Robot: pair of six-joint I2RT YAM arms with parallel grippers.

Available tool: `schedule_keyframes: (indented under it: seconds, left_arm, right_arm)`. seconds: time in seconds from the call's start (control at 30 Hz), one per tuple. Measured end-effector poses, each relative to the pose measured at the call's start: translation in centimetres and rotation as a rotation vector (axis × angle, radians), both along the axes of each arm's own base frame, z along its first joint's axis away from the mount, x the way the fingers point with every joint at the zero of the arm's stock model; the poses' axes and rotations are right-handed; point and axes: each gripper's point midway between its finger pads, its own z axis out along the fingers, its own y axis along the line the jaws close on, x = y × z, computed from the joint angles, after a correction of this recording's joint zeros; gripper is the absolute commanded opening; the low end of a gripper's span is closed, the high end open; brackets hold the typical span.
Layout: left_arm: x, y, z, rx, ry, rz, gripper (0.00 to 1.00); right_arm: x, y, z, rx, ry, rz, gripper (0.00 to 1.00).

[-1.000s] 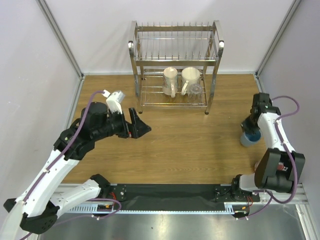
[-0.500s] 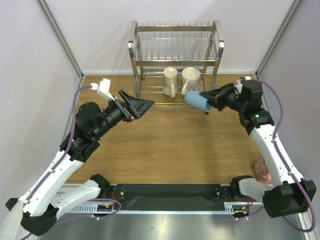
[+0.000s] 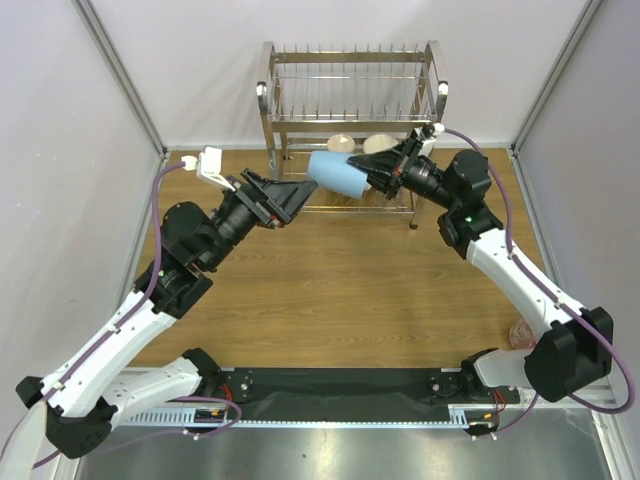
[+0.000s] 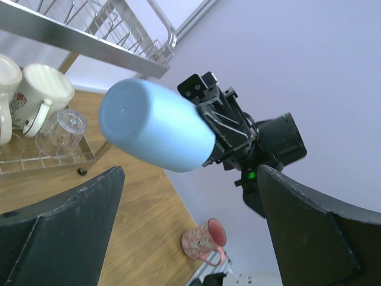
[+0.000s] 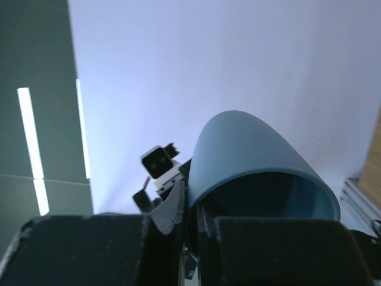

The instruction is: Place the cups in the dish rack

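My right gripper (image 3: 372,178) is shut on the rim of the light blue cup (image 3: 337,172) and holds it on its side in the air, in front of the dish rack's (image 3: 350,75) lower tier. In the right wrist view one finger is inside the cup (image 5: 256,149) and one outside. My left gripper (image 3: 300,192) is open and empty, just left of the cup (image 4: 155,128) and apart from it. Two cream mugs (image 4: 41,89) and a clear glass tumbler (image 4: 68,125) stand on the lower tier. A pink mug (image 4: 202,241) lies on the table at the near right.
The rack's upper tier with upright prongs (image 3: 345,100) holds nothing. Grey walls close in the table at left, back and right. The right arm (image 3: 500,260) stretches across the table's right side, partly covering the pink mug (image 3: 520,332).
My right gripper has carried the blue cup further left and up in front of the rack. My left gripper has moved right, closer to the cup, still open.
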Motion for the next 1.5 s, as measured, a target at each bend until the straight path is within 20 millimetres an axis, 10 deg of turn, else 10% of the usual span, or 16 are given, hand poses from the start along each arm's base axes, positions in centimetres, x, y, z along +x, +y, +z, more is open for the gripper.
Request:
schedule_keyframes:
  seconds: [0.3, 1.0, 1.5]
  left_arm:
    - [1.1, -1.1, 0.5, -0.002, -0.045, 0.05, 1.0]
    - [1.6, -1.0, 3.2, -0.082, -0.168, 0.095, 0.96]
    - [1.3, -0.7, 2.7, -0.136, -0.144, 0.082, 0.5]
  right_arm:
    - [-1.8, 0.9, 4.0, 0.168, -0.091, 0.077, 0.0]
    - [-4.2, 3.1, 5.2, 0.229, -0.118, 0.135, 0.0]
    - [-5.5, 3.8, 4.7, 0.217, -0.14, 0.151, 0.0]
